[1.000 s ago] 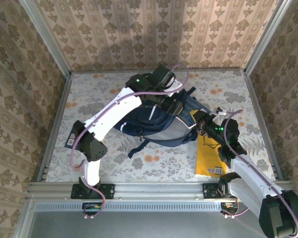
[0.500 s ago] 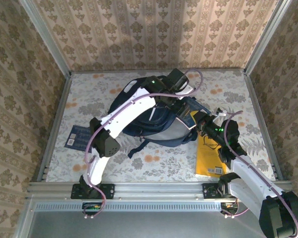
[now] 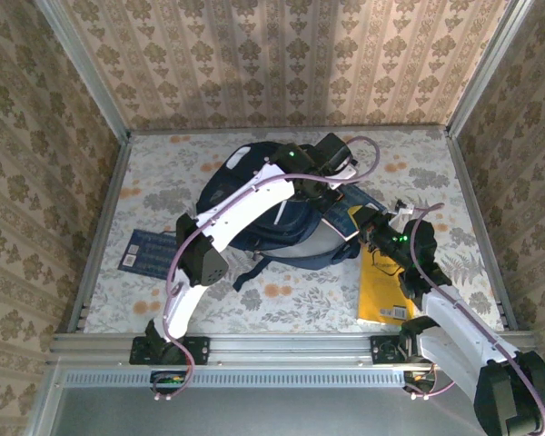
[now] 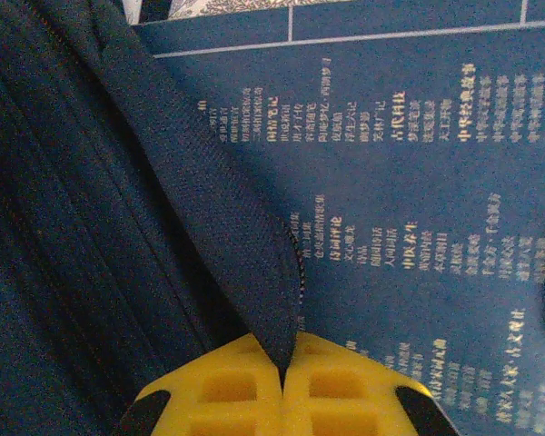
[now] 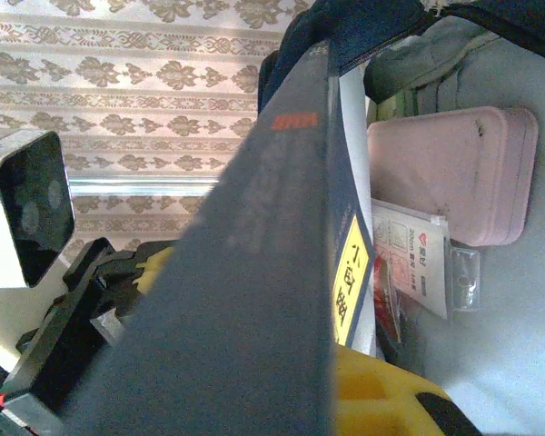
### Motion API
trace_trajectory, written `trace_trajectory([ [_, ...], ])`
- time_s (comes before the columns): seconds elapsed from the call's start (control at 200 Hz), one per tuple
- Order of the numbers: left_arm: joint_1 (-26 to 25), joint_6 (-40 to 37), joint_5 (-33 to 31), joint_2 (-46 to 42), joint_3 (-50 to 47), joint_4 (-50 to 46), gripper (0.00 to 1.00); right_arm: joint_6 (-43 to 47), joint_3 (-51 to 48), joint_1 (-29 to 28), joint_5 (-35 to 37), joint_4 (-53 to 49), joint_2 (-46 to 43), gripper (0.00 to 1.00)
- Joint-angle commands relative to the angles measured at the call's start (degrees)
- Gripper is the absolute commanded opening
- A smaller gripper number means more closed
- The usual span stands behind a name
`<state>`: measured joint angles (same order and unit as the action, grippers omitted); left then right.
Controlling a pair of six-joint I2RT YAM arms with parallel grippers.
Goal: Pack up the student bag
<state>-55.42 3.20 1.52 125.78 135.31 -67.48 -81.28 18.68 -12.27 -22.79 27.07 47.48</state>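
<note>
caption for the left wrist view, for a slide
Left end effector shut on a backpack flap, blue book behind it.

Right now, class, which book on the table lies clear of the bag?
The blue book at the far left: it lies alone, while the yellow book sits right beside the bag.
</note>
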Motion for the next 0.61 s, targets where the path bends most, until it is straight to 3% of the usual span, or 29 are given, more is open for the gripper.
trace_trajectory([
  [0.0,0.7,-1.2,0.6,-0.8,0.9,-1.2,0.0,2.3,1.1,-0.4,-0.9,3.7,-2.3,0.0],
  [0.145,2.2,-2.4,2.4,-6.0,-2.5,1.4,0.0,8.3,2.2,-0.4,-0.8,-4.7,-3.1,0.0],
  [0.365,8.7,-0.5,8.2,-17.2,-7.1,6.6,0.0,17.6,-1.1,-0.6,1.1,-11.4,-6.5,0.0],
  [0.6,13.9,1.4,12.8,-20.9,-4.9,6.8,0.0,21.3,-5.1,-1.7,0.7,-10.6,-8.3,0.0],
])
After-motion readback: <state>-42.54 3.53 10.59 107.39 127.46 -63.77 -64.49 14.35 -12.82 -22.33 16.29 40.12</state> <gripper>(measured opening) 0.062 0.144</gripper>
